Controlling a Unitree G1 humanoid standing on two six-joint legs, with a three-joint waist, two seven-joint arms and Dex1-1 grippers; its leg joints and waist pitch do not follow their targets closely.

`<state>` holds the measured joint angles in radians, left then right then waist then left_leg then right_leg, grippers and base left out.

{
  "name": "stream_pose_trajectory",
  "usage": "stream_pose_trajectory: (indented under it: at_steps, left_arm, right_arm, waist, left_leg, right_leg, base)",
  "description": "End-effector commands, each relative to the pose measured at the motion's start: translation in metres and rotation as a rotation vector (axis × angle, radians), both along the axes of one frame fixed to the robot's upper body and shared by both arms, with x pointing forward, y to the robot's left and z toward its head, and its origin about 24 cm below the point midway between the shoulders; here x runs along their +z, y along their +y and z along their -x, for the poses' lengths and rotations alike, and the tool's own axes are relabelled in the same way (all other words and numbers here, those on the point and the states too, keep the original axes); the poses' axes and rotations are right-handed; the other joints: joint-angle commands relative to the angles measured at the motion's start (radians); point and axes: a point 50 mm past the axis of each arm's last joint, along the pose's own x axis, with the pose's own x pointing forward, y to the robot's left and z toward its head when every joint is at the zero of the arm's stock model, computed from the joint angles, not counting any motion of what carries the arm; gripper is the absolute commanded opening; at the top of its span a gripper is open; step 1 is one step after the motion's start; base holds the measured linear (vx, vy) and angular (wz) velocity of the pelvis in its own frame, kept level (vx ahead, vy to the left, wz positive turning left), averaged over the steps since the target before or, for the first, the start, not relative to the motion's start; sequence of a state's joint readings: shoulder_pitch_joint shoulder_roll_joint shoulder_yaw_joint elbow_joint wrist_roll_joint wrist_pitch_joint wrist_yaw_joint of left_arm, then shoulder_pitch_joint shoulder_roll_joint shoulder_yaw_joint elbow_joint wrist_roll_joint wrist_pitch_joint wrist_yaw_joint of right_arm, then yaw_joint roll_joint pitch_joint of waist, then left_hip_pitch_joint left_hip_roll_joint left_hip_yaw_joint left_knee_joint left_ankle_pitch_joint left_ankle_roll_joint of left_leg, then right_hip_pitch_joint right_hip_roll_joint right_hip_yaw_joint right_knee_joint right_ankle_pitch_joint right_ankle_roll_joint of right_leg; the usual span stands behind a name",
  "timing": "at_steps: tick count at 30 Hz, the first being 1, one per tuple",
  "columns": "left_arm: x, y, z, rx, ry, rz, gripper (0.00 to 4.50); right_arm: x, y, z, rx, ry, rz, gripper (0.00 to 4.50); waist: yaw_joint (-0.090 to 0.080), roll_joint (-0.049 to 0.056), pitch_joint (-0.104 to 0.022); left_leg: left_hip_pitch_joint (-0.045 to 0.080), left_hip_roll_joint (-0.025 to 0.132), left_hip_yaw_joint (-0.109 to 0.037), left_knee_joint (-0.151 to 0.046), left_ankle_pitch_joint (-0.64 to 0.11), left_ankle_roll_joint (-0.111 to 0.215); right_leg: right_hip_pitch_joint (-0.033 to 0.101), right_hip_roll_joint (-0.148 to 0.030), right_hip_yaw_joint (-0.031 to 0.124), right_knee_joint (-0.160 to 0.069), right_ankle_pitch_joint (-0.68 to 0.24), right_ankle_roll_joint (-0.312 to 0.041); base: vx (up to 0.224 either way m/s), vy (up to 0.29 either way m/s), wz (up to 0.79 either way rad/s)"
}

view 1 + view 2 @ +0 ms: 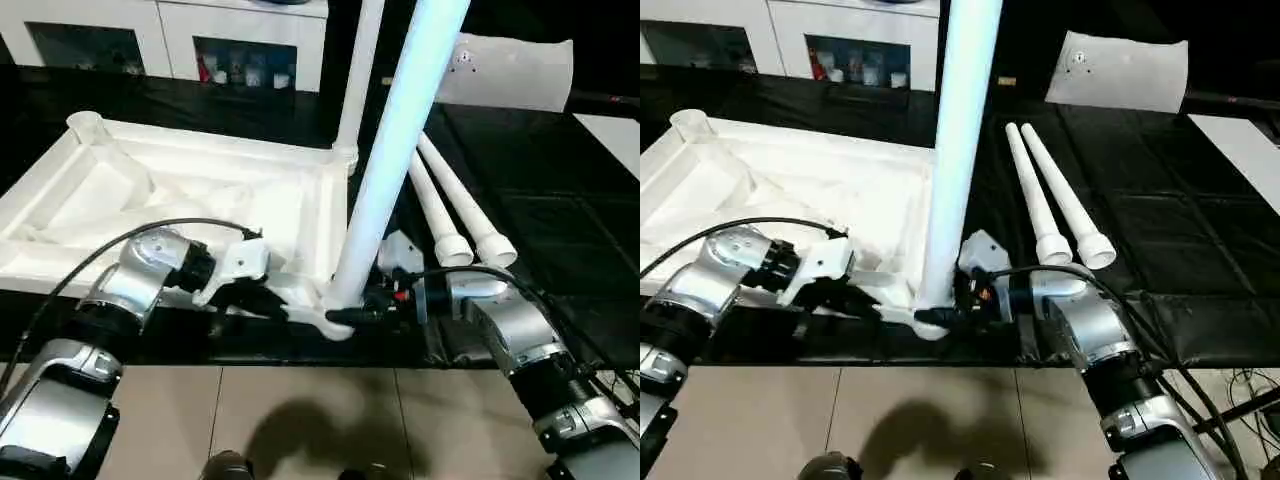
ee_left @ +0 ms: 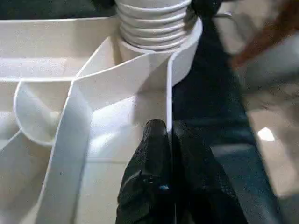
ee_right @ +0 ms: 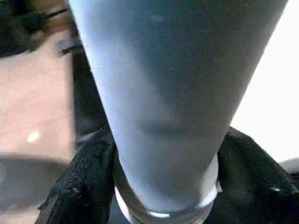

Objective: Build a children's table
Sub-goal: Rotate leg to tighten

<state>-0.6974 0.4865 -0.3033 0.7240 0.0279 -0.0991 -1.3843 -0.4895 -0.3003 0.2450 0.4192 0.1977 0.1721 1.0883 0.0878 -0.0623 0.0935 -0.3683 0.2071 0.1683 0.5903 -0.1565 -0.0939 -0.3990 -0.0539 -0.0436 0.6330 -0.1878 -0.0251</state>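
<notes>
A black mat [image 1: 560,240] covers the work surface, with beige floor [image 1: 300,410] at the near edge and a white cabinet [image 1: 160,35] behind. The upturned table top [image 1: 130,200] lies at left; the left gripper [image 2: 170,140] is pinched closed on its rim wall. Just right, an upright leg [image 1: 385,160] stands in the corner socket [image 2: 187,51], the right gripper [image 3: 161,186] clasping its base. Beyond lie two loose legs [image 1: 455,215] and a flat white panel [image 1: 515,70].

I see a tapered white leg [image 3: 163,107] standing upright between my right gripper's [image 3: 163,186] two black fingers [image 3: 79,186], one on each side of its base, above tan floor [image 3: 32,93].
</notes>
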Motion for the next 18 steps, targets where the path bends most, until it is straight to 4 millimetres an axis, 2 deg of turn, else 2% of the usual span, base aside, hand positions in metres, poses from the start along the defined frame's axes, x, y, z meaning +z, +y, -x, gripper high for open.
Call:
stream_pose_trajectory:
  at_steps: [1,2,3,4,5,6,7,8,9,11,13,15,16,17,18]
  left_arm:
    - [0.010,0.000,-0.012,0.213,-0.081,0.118,0.00]
    - [0.011,-0.001,-0.012,0.251,-0.082,0.142,0.00]
    - [0.012,-0.007,-0.012,0.355,-0.084,0.206,0.00]
    - [0.013,-0.009,-0.012,0.393,-0.087,0.225,0.00]
    - [0.014,-0.015,-0.012,0.482,-0.092,0.269,0.00]
    - [0.014,-0.022,-0.011,0.530,-0.092,0.294,0.00]
    - [0.016,-0.030,-0.010,0.588,-0.109,0.326,0.00]
    - [0.016,-0.033,-0.010,0.605,-0.116,0.337,0.00]
    - [0.017,-0.037,-0.009,0.617,-0.118,0.347,0.00]
    - [0.018,-0.049,-0.009,0.652,-0.143,0.363,0.00]
    - [0.021,-0.063,-0.008,0.691,-0.167,0.385,0.00]
    - [0.023,-0.067,-0.008,0.693,-0.193,0.376,0.00]
    - [0.021,-0.067,-0.008,0.685,-0.200,0.361,0.00]
    - [0.021,-0.068,-0.007,0.687,-0.201,0.344,0.00]
    - [0.018,-0.065,-0.007,0.677,-0.216,0.307,0.00]
  right_arm:
    - [-0.004,0.016,0.004,-0.014,0.031,-0.051,2.70]
    - [-0.005,0.020,0.002,-0.054,0.035,-0.057,2.70]
    - [-0.008,0.031,-0.003,-0.169,0.053,-0.080,2.70]
    - [-0.009,0.034,-0.005,-0.207,0.060,-0.088,2.70]
    - [-0.011,0.044,-0.010,-0.291,0.079,-0.112,2.70]
    - [-0.011,0.052,-0.013,-0.354,0.098,-0.127,2.70]
    - [-0.012,0.061,-0.018,-0.424,0.116,-0.134,2.70]
    - [-0.012,0.064,-0.019,-0.444,0.119,-0.134,2.69]
    - [-0.012,0.068,-0.021,-0.467,0.120,-0.135,2.69]
    - [-0.012,0.076,-0.025,-0.533,0.129,-0.129,2.69]
    - [-0.010,0.086,-0.028,-0.587,0.125,-0.114,2.69]
    - [-0.009,0.089,-0.029,-0.613,0.129,-0.109,2.69]
    - [-0.009,0.089,-0.029,-0.617,0.135,-0.124,2.69]
    - [-0.008,0.090,-0.029,-0.625,0.140,-0.138,3.03]
    - [-0.008,0.089,-0.030,-0.633,0.133,-0.142,3.23]
  waist:
    - [-0.011,0.016,-0.081]
    - [-0.013,0.017,-0.079]
    - [-0.020,0.015,-0.078]
    - [-0.027,0.016,-0.080]
    - [-0.039,0.015,-0.080]
    - [-0.054,0.007,-0.082]
    - [-0.062,0.014,-0.081]
    - [-0.066,0.015,-0.082]
    - [-0.069,0.010,-0.085]
    - [-0.072,0.014,-0.085]
    - [-0.073,0.011,-0.089]
    - [-0.078,0.012,-0.091]
    - [-0.084,0.013,-0.090]
    - [-0.083,0.011,-0.092]
    - [-0.083,0.012,-0.091]
  left_leg:
    - [0.018,0.023,-0.003,-0.069,-0.260,-0.011]
    - [0.015,0.021,-0.003,-0.070,-0.258,-0.010]
    - [0.011,0.022,-0.005,-0.072,-0.256,-0.017]
    - [0.008,0.025,-0.007,-0.074,-0.250,-0.026]
    - [0.010,0.021,-0.005,-0.071,-0.251,-0.027]
    - [0.007,0.017,-0.002,-0.067,-0.229,-0.021]
    - [0.006,0.016,-0.001,-0.064,-0.213,-0.013]
    - [0.006,0.016,0.001,-0.062,-0.210,-0.009]
    - [0.006,0.014,0.003,-0.059,-0.198,0.007]
    - [0.004,0.012,0.004,-0.058,-0.177,0.022]
    - [0.004,0.013,0.006,-0.056,-0.153,0.033]
    - [-0.006,0.015,0.004,-0.057,-0.134,0.045]
    - [-0.007,0.017,0.002,-0.060,-0.130,0.045]
    - [0.004,0.014,0.005,-0.055,-0.155,0.049]
    - [0.002,0.016,0.004,-0.057,-0.161,0.050]
  right_leg:
    - [0.045,-0.076,0.042,-0.084,-0.289,-0.190]
    - [0.044,-0.074,0.042,-0.084,-0.291,-0.187]
    - [0.045,-0.075,0.041,-0.080,-0.283,-0.186]
    - [0.047,-0.077,0.040,-0.073,-0.270,-0.193]
    - [0.045,-0.074,0.039,-0.077,-0.274,-0.192]
    - [0.045,-0.072,0.039,-0.078,-0.259,-0.201]
    - [0.044,-0.072,0.040,-0.080,-0.256,-0.205]
    - [0.044,-0.072,0.042,-0.081,-0.250,-0.205]
    - [0.045,-0.068,0.043,-0.083,-0.232,-0.204]
    - [0.046,-0.065,0.042,-0.081,-0.197,-0.201]
    - [0.047,-0.063,0.042,-0.077,-0.149,-0.203]
    - [0.054,-0.065,0.040,-0.071,-0.092,-0.214]
    - [0.052,-0.064,0.039,-0.072,-0.088,-0.205]
    - [0.048,-0.062,0.040,-0.076,-0.106,-0.198]
    - [0.048,-0.063,0.040,-0.075,-0.114,-0.199]
  base:
    - [0.000,0.000,0.00]
    - [0.000,0.000,0.00]
    - [0.000,0.000,0.00]
    - [0.000,0.000,0.00]
    - [0.000,0.000,0.00]
    - [0.000,0.000,0.00]
    - [0.000,0.000,0.00]
    - [0.000,0.000,0.00]
    - [0.000,0.000,0.00]
    - [0.000,0.000,0.00]
    - [0.000,0.000,0.00]
    - [0.000,0.000,0.00]
    - [0.000,0.000,0.00]
    - [0.000,0.000,0.00]
    - [0.000,0.000,0.00]
